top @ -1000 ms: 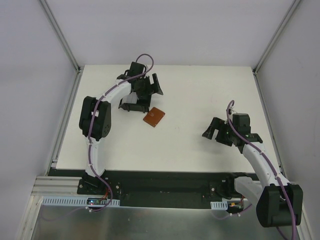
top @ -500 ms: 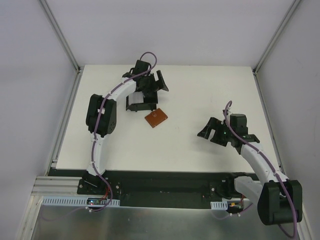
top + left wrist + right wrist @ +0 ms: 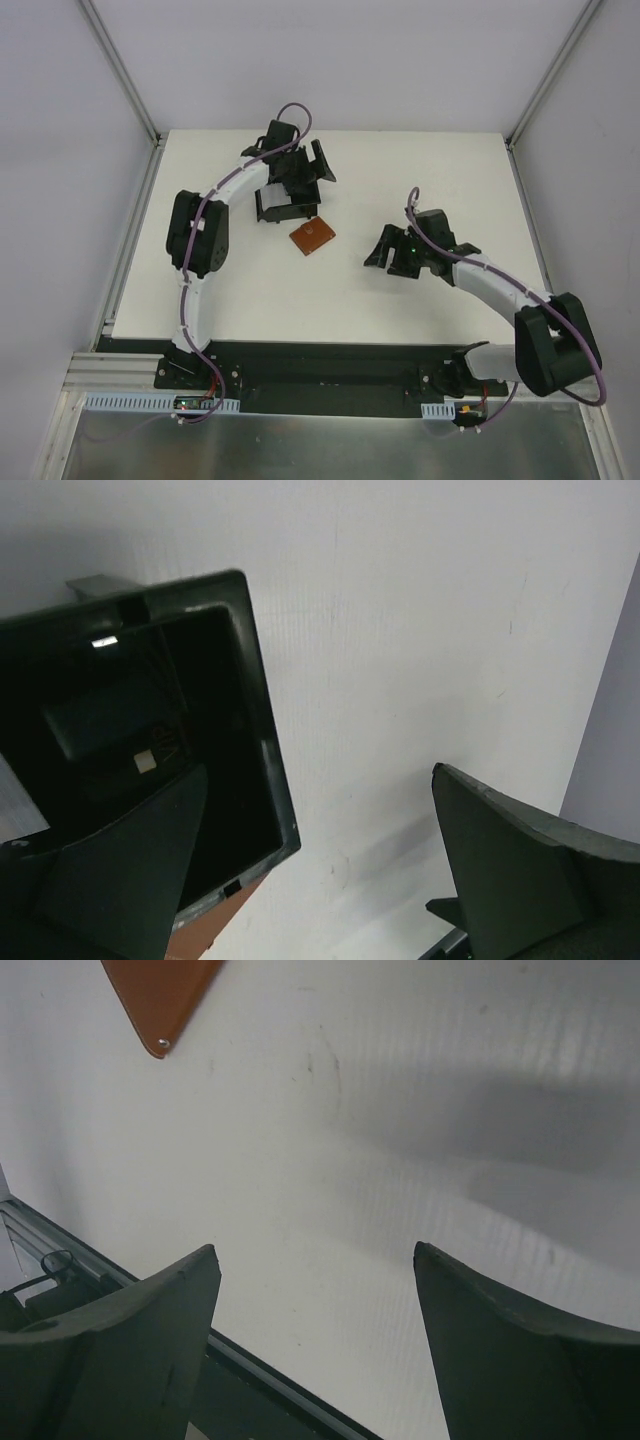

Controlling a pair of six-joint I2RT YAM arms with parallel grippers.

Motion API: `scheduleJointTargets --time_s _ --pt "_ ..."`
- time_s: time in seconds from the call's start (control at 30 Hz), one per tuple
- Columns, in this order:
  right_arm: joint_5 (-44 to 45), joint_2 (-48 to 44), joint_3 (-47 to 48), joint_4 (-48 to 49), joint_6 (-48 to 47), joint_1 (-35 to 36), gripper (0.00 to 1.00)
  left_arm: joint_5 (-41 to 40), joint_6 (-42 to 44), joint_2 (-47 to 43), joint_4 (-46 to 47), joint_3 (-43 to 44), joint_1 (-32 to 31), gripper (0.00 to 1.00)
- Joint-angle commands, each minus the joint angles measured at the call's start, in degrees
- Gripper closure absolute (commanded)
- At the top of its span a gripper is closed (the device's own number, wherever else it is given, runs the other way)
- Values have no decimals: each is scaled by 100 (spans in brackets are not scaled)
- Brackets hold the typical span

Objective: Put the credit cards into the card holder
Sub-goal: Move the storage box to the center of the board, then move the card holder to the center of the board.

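patience looked the key to this step. left gripper [image 3: 318, 770] hung with jaws wide apart over the black card holder [image 3: 283, 206], a little left of the middle of the table [image 3: 420, 180]. right gripper [image 3: 315, 1248], jaws also apart and empty, hovered near the brown wallet [image 3: 312, 237] without touching it. no credit cards showed plainly; a pale sliver [image 3: 15, 795] by the holder might have been one. probably best to approach the wallet low and square.

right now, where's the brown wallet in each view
Top external: brown wallet mid-table, just below-right of the card holder.
Left wrist: brown sliver at the bottom edge, below the card holder's corner.
Right wrist: its corner at top left.
Shared landmark: the white table.
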Motion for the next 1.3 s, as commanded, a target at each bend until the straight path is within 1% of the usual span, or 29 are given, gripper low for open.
scheduleJointTargets --time_s 0.0,0.1,0.17,0.2,0.23,0.3,0.4,0.53,0.6,0.67,0.77,0.97,1.03,1.17,1.2,1.23,1.27 --pt "426 673 709 631 452 387 21 -414 430 -1146 67 -559 38 6" --pt "532 1270 1131 737 742 537 27 -801 746 -1761 58 -964 38 5" --pt "629 1613 1386 1027 988 616 27 -1047 852 -2235 76 -1306 47 5" --pt "673 1824 1509 1097 1050 643 29 -1153 888 -2446 76 -1465 47 5" --pt "638 1991 1685 1150 1051 669 32 -1241 923 -2675 67 -1640 47 5" --pt "568 2395 2054 1186 1007 713 36 -1478 949 -3149 67 -2062 47 5" --pt "489 2879 2643 1212 490 731 38 -1760 906 -3974 85 -2808 47 4" --pt "-116 3468 3223 1124 -661 679 37 -1901 888 -4872 102 -3714 47 4" --pt "-555 3758 3417 1159 -943 617 37 -2111 801 -5399 119 -4180 56 3" --pt "-907 3978 3628 1203 -1198 591 37 -2138 695 -5865 181 -4777 56 2" --pt "-1032 4251 3839 1195 -1463 555 37 -2121 528 -6428 190 -5358 56 2" --pt "-1585 4664 4191 1221 -1665 485 37 -1892 264 -7167 190 -6246 56 2" --pt "-1822 4744 4226 1195 -1648 494 39 -1805 229 -7273 207 -6492 56 2" --pt "-2016 4700 3999 1238 -1692 529 40 -1725 167 -7397 242 -6879 56 2" --pt "-2068 4683 3920 1291 -1692 546 42 -1717 159 -7405 304 -6959 56 2" --pt "-2138 4665 3858 1326 -1674 564 47 -1673 141 -7397 348 -7020 56 2" --pt "-2218 4647 3788 1361 -1657 581 49 -1655 132 -7362 374 -7064 56 2"
